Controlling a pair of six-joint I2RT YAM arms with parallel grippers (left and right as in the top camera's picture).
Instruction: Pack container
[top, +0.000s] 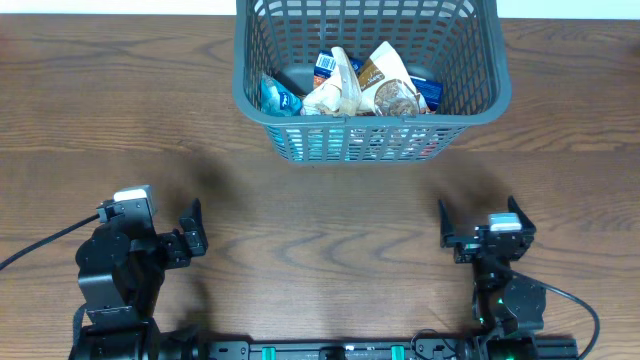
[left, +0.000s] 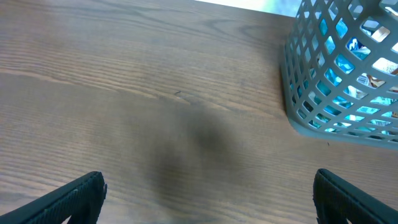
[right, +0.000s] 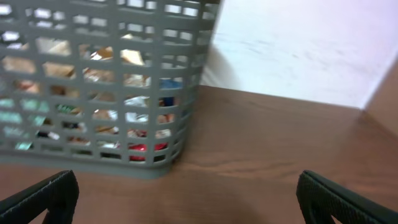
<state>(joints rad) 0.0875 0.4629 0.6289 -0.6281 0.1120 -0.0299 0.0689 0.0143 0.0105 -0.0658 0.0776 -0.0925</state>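
Spillage of seemingly loose packets (top: 345, 85) threatens if left claw (top: 195, 228) or right claw (top: 445, 228), both spread empty, bumps the container (top: 370, 140).

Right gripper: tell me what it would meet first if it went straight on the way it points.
Probably the basket. Its near right corner stands almost dead ahead of the open right gripper, across bare table. Depth is unclear; a line slightly further right would miss it and reach the wall.
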